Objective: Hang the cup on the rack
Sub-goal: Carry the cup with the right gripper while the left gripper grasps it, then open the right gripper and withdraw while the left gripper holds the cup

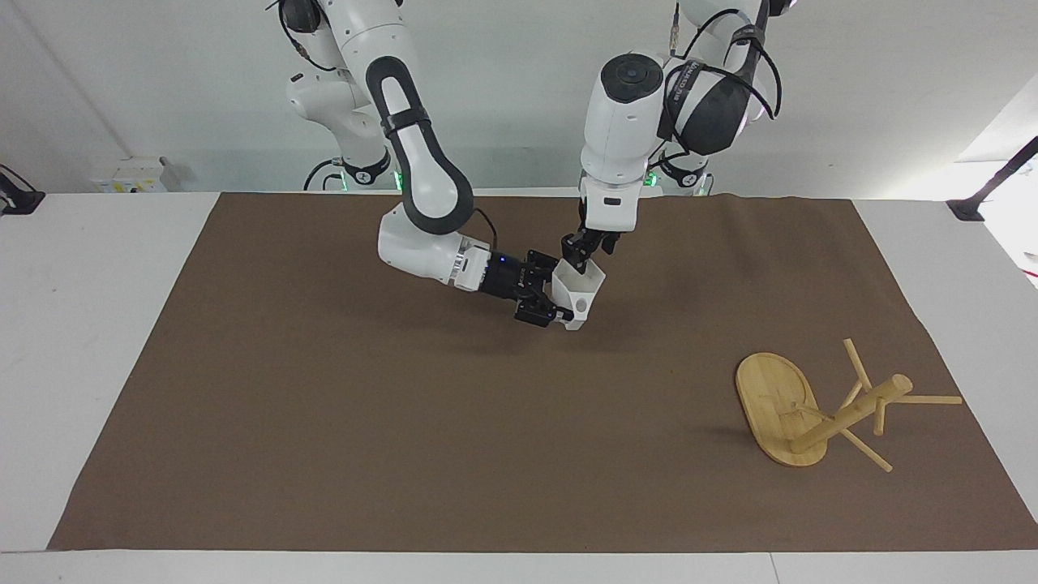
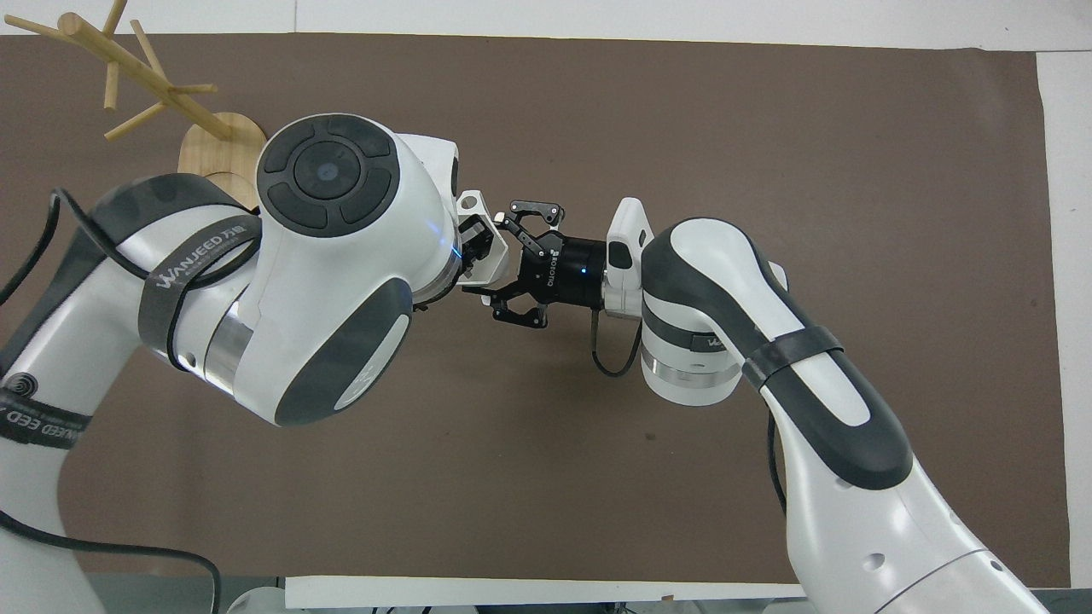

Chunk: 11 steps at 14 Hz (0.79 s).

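Note:
The white faceted cup (image 1: pixel 577 292) is held in the air over the middle of the brown mat, rim up. My right gripper (image 1: pixel 552 302) is shut on its side, reaching in level. My left gripper (image 1: pixel 585 259) comes down from above and sits at the cup's rim. In the overhead view the left arm covers most of the cup (image 2: pixel 492 266); the right gripper (image 2: pixel 496 260) shows beside it. The bamboo rack (image 1: pixel 811 410) stands upright at the left arm's end, base flat on the mat, post and pegs rising from it.
The brown mat (image 1: pixel 324 405) covers most of the white table. The rack's post and pegs (image 2: pixel 128 64) show at the mat's corner farthest from the robots in the overhead view. A black clamp (image 1: pixel 969 209) sits at the table edge.

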Available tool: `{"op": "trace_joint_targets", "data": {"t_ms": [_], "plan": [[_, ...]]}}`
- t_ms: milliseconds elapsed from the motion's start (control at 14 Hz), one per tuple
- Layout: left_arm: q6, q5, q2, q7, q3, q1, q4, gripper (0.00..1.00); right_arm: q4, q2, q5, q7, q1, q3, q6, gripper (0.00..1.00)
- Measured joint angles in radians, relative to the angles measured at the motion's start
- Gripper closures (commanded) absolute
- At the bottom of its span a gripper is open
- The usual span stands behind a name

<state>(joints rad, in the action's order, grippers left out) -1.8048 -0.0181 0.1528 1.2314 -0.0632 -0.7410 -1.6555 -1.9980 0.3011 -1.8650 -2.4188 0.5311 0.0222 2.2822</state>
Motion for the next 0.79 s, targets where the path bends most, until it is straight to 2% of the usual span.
{"op": "trace_joint_targets", "data": {"t_ms": [286,429,500,643,786], "plan": [[-0.115,-0.003,-0.003,-0.017,-0.002,0.000,-0.050,1.00,0.005,0.002,-0.004,0.006,-0.001,0.003,0.008,0.73],[-0.127,-0.003,-0.006,-0.028,-0.003,0.000,-0.053,1.00,0.007,0.002,-0.005,0.006,-0.002,0.006,0.009,0.69],[-0.129,-0.003,-0.006,-0.032,-0.003,0.000,-0.053,1.00,0.009,0.002,-0.006,0.006,-0.002,0.006,0.010,0.56],[-0.142,-0.003,-0.008,-0.036,-0.005,0.000,-0.053,1.00,0.012,-0.003,-0.006,0.006,-0.002,0.005,0.029,0.02],[-0.156,-0.001,-0.011,-0.041,-0.005,0.000,-0.050,1.00,0.015,-0.019,-0.006,0.006,-0.002,0.005,0.047,0.01]]}}
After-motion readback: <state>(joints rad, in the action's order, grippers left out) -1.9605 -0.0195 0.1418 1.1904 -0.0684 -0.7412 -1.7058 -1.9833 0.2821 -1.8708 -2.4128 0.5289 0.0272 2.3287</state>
